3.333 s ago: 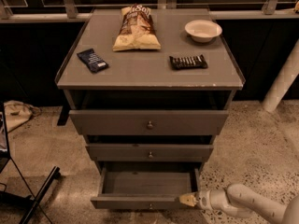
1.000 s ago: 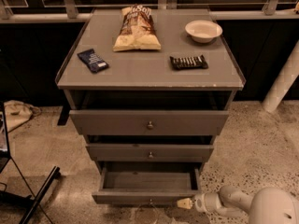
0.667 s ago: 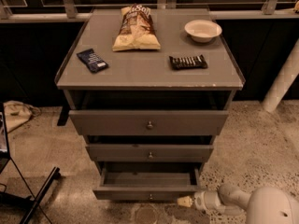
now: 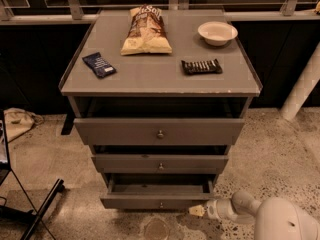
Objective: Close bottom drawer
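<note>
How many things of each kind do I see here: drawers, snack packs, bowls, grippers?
Drawers: 3 (top drawer, middle drawer, bottom drawer)
Snack packs: 3 (chip bag, blue packet, dark bar)
Bowls: 1 (bowl)
Grippers: 1 (gripper, low at the bottom drawer's right front corner)
Total: 8

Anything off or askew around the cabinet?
Bottom drawer stands open, inside showing; top drawer and middle drawer are ajar too. End effector sits low at the bottom drawer's right front corner. Round stain on the floor in front.

Matt wooden bottom drawer (image 4: 135, 202), metal knob (image 4: 161, 204); hand (image 4: 194, 211) beside it.
</note>
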`<state>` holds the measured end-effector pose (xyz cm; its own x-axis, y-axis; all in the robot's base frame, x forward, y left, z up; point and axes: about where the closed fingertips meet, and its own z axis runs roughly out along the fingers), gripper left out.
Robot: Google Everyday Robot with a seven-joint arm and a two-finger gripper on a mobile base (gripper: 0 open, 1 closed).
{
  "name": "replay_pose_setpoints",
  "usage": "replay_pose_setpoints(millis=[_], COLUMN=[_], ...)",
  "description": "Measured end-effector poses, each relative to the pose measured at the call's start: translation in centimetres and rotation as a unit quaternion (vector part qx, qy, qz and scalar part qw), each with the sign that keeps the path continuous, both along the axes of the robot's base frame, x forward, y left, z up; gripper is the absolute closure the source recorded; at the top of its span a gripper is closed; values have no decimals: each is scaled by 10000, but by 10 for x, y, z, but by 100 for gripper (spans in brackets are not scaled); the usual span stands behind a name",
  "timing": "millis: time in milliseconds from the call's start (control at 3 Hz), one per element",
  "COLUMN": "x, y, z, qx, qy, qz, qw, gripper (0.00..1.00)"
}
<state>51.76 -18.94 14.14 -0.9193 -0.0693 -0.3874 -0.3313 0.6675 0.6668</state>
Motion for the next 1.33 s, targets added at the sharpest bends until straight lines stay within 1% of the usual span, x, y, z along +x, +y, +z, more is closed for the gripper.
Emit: replay_pose_setpoints(millis=[333,667,1000,1333], x=[21,21,39,49], y=[2,2,5,7], z=[-1,0,2,5], qx=[26,32,73,77], qy=[-104,-118,-193,-250], qz=[147,174,398,552], qw=[9998,9998,9990,9981], gripper=[100,100,100,100])
